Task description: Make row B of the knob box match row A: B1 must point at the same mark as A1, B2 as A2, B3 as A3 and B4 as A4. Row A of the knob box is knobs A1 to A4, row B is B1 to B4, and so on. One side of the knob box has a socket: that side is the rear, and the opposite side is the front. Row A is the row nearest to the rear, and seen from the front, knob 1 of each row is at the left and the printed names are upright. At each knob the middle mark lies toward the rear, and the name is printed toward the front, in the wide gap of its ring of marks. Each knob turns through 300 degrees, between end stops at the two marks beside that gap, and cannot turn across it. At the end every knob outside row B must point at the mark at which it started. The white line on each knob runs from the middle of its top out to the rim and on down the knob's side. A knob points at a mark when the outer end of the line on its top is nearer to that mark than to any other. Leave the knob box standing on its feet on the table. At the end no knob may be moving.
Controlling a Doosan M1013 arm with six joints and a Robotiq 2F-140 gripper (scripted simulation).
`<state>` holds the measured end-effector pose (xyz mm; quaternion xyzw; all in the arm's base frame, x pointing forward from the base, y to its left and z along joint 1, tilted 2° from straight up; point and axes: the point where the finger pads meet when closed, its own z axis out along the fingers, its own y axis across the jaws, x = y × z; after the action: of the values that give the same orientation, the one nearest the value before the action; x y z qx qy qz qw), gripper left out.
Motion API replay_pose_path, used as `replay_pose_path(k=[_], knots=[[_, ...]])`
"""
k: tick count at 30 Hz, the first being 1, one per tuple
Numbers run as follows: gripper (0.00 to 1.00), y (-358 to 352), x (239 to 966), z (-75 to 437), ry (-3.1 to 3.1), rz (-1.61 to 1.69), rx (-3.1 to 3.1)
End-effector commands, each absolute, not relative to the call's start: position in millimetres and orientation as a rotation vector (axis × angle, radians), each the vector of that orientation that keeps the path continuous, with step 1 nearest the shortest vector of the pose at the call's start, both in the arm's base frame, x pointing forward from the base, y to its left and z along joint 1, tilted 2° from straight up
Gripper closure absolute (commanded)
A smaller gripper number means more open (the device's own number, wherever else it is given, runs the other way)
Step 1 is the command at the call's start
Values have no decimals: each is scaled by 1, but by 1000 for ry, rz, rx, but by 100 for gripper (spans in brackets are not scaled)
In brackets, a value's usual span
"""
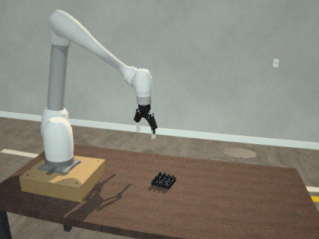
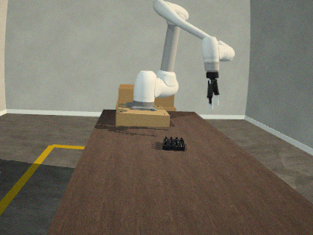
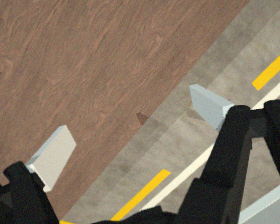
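Observation:
The knob box [image 1: 161, 181] [image 2: 174, 145] is a small black box with several upright black knobs, standing on the wooden table. It is too small in the top and exterior views to read its names, marks or white lines, and the socket cannot be made out. It is not in the wrist view. My gripper [image 1: 146, 131] [image 2: 213, 104] [image 3: 129, 116] is open and empty, with its two pale fingertips wide apart. It hangs high above the table's long edge, well away from the knob box.
The brown table [image 1: 228, 196] [image 2: 149, 193] [image 3: 90, 65] carries a yellowish base block [image 1: 53, 189] [image 2: 141, 118] under the arm. In the wrist view the table's edge runs diagonally below the gripper, with floor and yellow lines beyond it.

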<state>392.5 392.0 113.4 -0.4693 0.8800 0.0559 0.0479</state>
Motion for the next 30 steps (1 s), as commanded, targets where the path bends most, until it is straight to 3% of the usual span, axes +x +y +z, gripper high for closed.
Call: replay_pose_path(k=[1, 30], knots=[[0, 392, 393, 113, 2683, 171, -1431], [0, 331, 451, 86, 2047, 73, -2252]])
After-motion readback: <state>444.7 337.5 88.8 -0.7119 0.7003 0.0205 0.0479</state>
